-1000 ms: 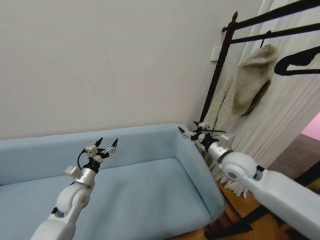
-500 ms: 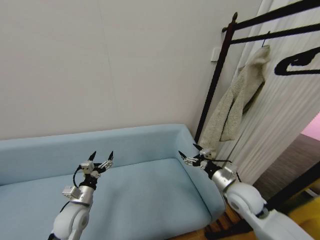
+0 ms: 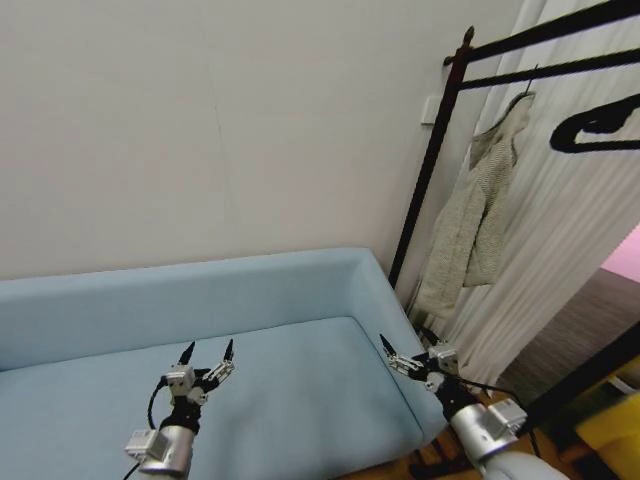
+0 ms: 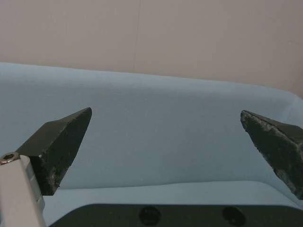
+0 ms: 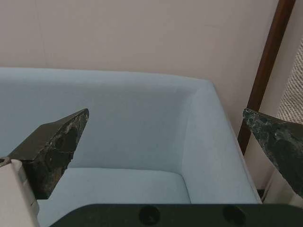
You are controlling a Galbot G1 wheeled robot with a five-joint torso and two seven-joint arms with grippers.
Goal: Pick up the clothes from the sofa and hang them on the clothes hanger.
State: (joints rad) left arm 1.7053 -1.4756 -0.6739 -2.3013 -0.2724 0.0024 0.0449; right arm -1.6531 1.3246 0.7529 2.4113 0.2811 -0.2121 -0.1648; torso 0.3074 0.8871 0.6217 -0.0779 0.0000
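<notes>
The beige knit garment [image 3: 478, 215] hung from the lower rail of the dark clothes rack [image 3: 428, 150], beside the white curtain [image 3: 570, 250]. Its lower end was just above and behind the right claw. The right claw [image 3: 405, 346] sat low over the right end of the light blue sofa [image 3: 300, 290], near the armrest, its fingers spread wide and gripping nothing. The left claw [image 3: 208, 348] was over the seat cushion farther left, likewise spread and gripping nothing. A black hanger [image 3: 597, 125] showed to the right of the garment.
</notes>
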